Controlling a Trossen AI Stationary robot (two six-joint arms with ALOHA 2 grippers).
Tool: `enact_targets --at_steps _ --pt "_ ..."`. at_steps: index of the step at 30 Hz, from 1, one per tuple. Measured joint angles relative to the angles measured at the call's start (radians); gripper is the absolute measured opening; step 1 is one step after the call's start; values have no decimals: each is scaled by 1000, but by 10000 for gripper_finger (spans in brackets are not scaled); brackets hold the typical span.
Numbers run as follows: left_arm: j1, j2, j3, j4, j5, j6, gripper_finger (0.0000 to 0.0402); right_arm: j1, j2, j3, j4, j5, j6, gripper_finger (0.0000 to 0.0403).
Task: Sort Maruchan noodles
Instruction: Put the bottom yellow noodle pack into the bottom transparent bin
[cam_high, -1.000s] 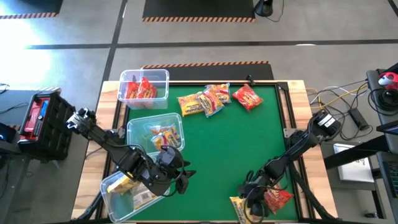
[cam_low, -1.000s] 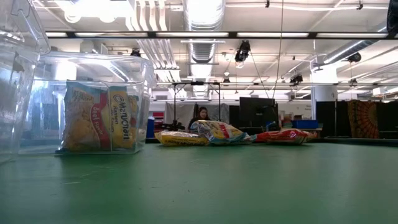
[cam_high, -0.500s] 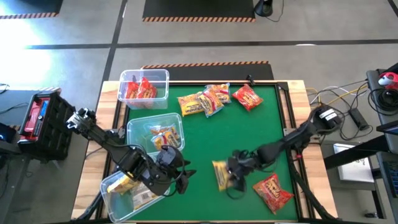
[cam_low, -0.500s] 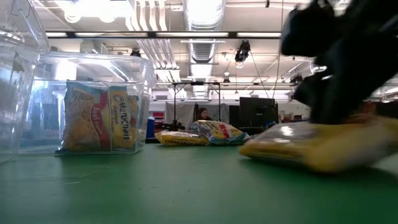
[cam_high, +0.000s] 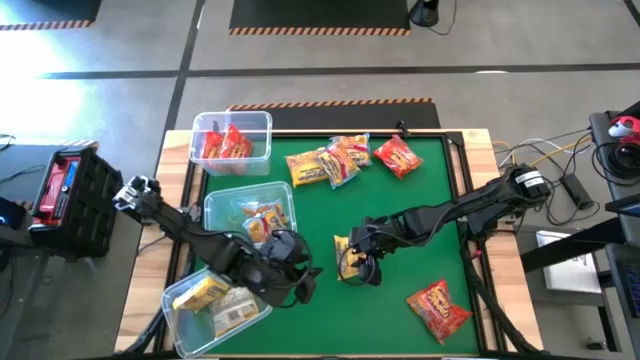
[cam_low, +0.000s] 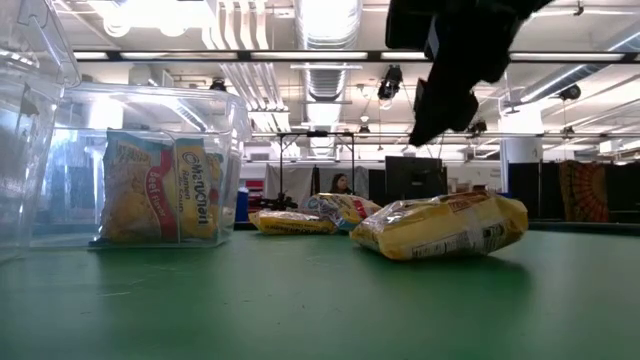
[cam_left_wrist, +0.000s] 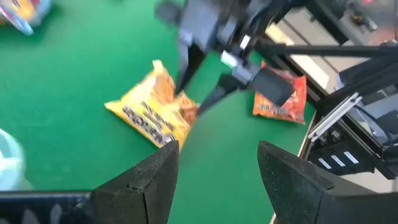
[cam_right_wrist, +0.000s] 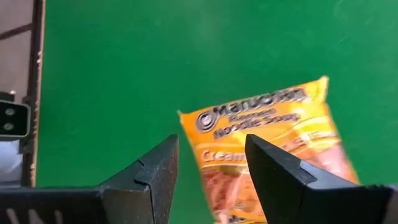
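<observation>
I am holding the right gripper (cam_high: 362, 262) with its fingers (cam_right_wrist: 283, 177) spread and grasping nothing; it is hovering just right of the yellow packet (cam_high: 349, 256), which is lying loose on the green mat (cam_high: 400, 215) near the middle of the table, toward the near side. In the low view the packet is resting flat on the mat with the gripper above it, not touching. I judge I am leaving it there because that spot is within reach of the other arm.

My left gripper (cam_high: 300, 283) is also standing released, empty, pointing right across the mat at that same packet, which I judge puts it ready to collect the packet. Just left of this gripper, the near clear bin (cam_high: 177, 310) is holding other yellow packets, so I judge this one belongs there.

Farther out, the middle bin (cam_high: 212, 205) is carrying orange-and-blue packets and the far bin (cam_high: 266, 122) red ones. An unsorted cluster (cam_high: 330, 161) is lying at the far edge, with one red packet (cam_high: 398, 156) to its right, and another red packet (cam_high: 438, 306) at the near right.
</observation>
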Motion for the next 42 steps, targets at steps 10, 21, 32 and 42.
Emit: enact_targets --at_steps 10,21,32,42 --pt "11 107 0 67 70 -113 201 -16 5 -50 -72 130 -64 176" --pt "16 260 0 101 105 -413 201 -24 6 -216 57 180 -49 176" --pt "23 372 0 284 94 -517 201 -7 2 -294 114 190 -3 176" --pt "33 393 0 301 50 -504 201 41 4 -361 115 176 7 176"
